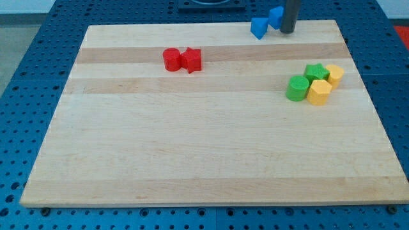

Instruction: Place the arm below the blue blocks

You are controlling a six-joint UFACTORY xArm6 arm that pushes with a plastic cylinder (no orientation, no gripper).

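My tip (287,31) rests at the board's top edge, toward the view's right, a plain rod with nothing to open or clamp. It stands touching or just beside the right-hand blue block (275,16), which sits partly behind the rod, so I cannot tell whether there is real contact. The other blue block (258,27) lies just to the view's left of it, at the board's (192,160) top edge; their shapes are hard to make out from here.

The step in hand looks like the approach: the tip is level with the blue pair and on their right, not yet below them. I judge the task barely begun as far as position goes.

The next move calls for sliding the tip down the view and slightly left, ending on the bare wood beneath the two blue blocks. It should first ease away to the right or downward, so it does not drag the nearer blue block along or nudge it off the edge.

The rest stays out of the way: a red pair (182,59) to the view's left, and a cluster of two green (297,88) and two yellow (319,92) blocks further down on the right. The path below the blue pair looks open.
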